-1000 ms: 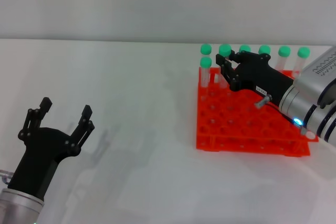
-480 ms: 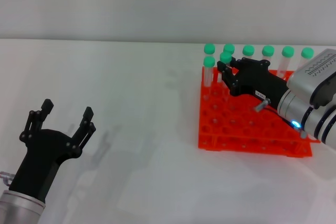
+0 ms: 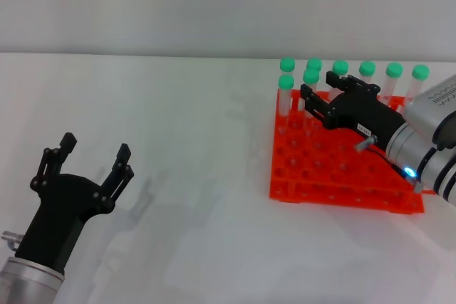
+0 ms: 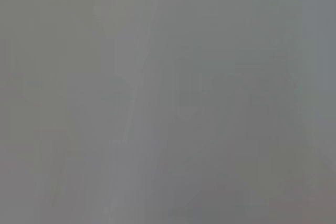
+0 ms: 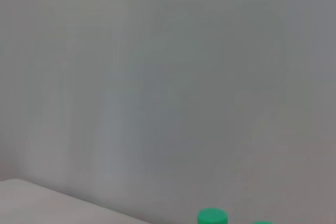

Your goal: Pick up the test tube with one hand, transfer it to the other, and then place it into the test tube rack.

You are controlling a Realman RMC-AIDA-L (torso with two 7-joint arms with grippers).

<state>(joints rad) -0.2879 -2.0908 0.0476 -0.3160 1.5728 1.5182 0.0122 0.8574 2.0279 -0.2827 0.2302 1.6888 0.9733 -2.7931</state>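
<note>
Black fingers of our left gripper (image 3: pixel 91 163) spread wide, waiting over bare table. Rightward, our right gripper (image 3: pixel 319 95) lets go of the test tube (image 3: pixel 311 88) in the test tube rack (image 3: pixel 340 179); we should back away, avoiding neighbours.

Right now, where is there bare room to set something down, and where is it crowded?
The widest bare patch of the table lies between the left tool, open at the near left, and the test tube rack. The rack's near rows of holes stand empty. Its far edge is crowded: green-capped tubes line it, and the right tool hangs among them beside the test tube.
</note>
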